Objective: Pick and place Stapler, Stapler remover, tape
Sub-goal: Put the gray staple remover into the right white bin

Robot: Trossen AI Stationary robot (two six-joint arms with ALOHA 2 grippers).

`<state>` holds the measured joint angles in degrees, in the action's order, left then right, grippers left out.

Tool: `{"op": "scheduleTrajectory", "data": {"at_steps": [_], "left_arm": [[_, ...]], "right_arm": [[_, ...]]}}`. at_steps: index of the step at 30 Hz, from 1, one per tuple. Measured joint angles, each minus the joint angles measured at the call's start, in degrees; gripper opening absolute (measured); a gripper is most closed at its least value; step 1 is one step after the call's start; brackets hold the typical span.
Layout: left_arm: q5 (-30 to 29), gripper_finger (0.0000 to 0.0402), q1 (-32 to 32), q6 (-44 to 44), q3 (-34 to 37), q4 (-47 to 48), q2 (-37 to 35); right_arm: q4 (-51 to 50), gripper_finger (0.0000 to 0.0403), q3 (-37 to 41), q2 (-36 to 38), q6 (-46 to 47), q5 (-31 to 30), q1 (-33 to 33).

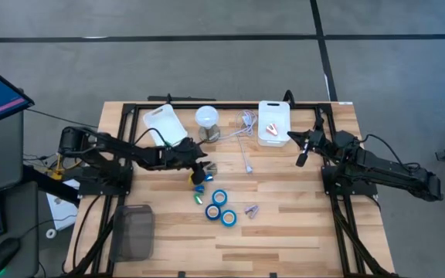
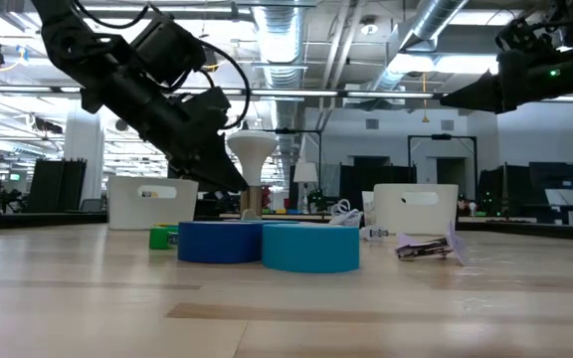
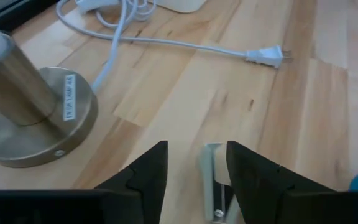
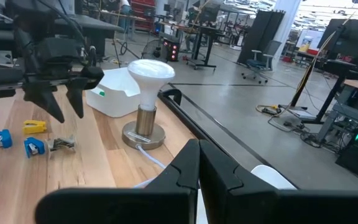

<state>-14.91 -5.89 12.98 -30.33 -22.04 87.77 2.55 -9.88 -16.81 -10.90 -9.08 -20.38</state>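
- The worktop [image 1: 300, 232] carries most of the items loose on its surface, and one lies in the right bin; judged from this layout, most of the task remains.
- Two white bins stand at the far edge: the left bin [image 1: 164, 123] appears empty, and the right bin [image 1: 273, 122] holds one small orange-red item that cannot be identified.
- A lamp [image 1: 207, 120] with a white shade and metal base stands between the bins, and its white cable [image 1: 244, 150] trails toward the worktop centre. Neither belongs to the task.
- The left gripper [image 1: 199, 171] hovers low, near the lamp base and over a cluster of small blue, yellow and green items [image 1: 198, 185]. Its jaws are parted, and the left wrist view shows a thin metal-and-tan piece [image 3: 213, 177] between them. Whether the jaws grip it cannot be told. It may be the stapler or the remover; this is a judgement only.
- The right gripper [image 1: 303, 151] waits beside the right bin, raised off the surface. Its jaws stand together and hold nothing.
- The tape [image 1: 221, 207], three blue rolls, lies grouped at the worktop centre, untouched, well apart from both bins.
- A small purple-grey metal item [image 1: 251, 209], possibly the stapler remover, lies just beside the rolls, also unmoved.
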Motion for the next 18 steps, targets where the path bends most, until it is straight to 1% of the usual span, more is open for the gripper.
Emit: {"op": "scheduleTrajectory", "data": {"at_steps": [8,18], "left_arm": [[3.0,0.0155,-1.9,1.3,0.0,0.1,1.6],[3.6,0.0154,-1.9,2.6,0.0,-2.9,5.1]], "right_arm": [[0.0,0.0000,0.0,0.0,0.0,0.0,0.0],[0.0,0.0000,0.0,0.0,0.0,0.0,0.0]]}}
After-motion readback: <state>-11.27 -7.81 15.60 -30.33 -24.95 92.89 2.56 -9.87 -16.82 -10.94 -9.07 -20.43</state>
